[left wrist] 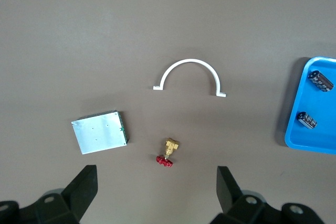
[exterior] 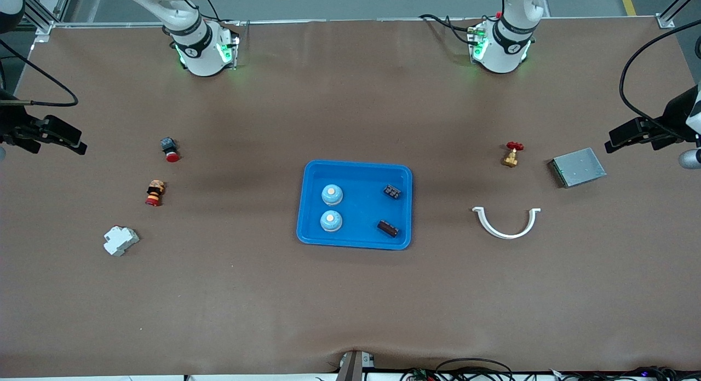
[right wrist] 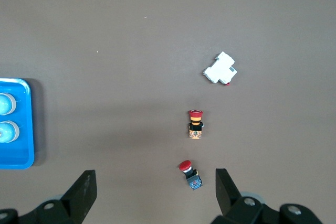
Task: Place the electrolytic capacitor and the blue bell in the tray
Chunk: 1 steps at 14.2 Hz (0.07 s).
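The blue tray [exterior: 364, 206] lies in the middle of the table. In it are two blue bells [exterior: 332, 194] [exterior: 331, 220] toward the right arm's end, and two dark electrolytic capacitors [exterior: 392, 192] [exterior: 388, 228] toward the left arm's end. The left wrist view shows the tray's edge [left wrist: 315, 140] with both capacitors [left wrist: 321, 80]. The right wrist view shows its edge [right wrist: 18, 158] with both bells [right wrist: 4, 104]. My left gripper [exterior: 621, 139] [left wrist: 157, 187] is open and empty, up over the left arm's end. My right gripper [exterior: 71, 139] [right wrist: 156, 190] is open and empty over the right arm's end.
A brass valve with a red handle [exterior: 512, 154], a grey metal box [exterior: 578, 167] and a white half-ring clip [exterior: 506, 222] lie toward the left arm's end. Two red push buttons [exterior: 170, 149] [exterior: 155, 192] and a white breaker [exterior: 120, 240] lie toward the right arm's end.
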Available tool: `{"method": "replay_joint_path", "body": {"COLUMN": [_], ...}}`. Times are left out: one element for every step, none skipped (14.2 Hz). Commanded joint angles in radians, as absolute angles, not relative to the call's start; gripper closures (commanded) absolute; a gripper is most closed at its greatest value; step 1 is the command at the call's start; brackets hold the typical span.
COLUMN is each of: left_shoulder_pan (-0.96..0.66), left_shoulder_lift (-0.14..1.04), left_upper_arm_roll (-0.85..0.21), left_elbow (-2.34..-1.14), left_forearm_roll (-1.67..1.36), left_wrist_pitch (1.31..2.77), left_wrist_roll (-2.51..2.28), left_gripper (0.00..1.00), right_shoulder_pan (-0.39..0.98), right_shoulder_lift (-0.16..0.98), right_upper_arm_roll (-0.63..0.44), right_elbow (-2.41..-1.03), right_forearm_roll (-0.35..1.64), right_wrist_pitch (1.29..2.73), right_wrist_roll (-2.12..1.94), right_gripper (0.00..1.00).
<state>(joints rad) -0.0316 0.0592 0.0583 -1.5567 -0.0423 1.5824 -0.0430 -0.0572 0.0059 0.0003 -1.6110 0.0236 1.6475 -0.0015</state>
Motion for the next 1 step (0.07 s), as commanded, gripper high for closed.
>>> {"method": "replay_joint_path", "body": {"left_shoulder_pan": [-0.038], "left_shoulder_lift": [0.057], "left_upper_arm_roll": [0.066], "left_elbow": [-1.543], "left_forearm_roll": [-0.035], "left_wrist_pitch": [1.560], "left_wrist_roll": [-0.041], "left_gripper": [0.00], "right_shoulder_pan": [-0.058], "right_shoulder_lift": [-0.025], "right_upper_arm_roll": [0.006], "right_elbow": [-1.644], "right_forearm_roll": [0.014], "right_wrist_pitch": [1.658], "right_wrist_roll": [0.002], "right_gripper": [0.00]}}
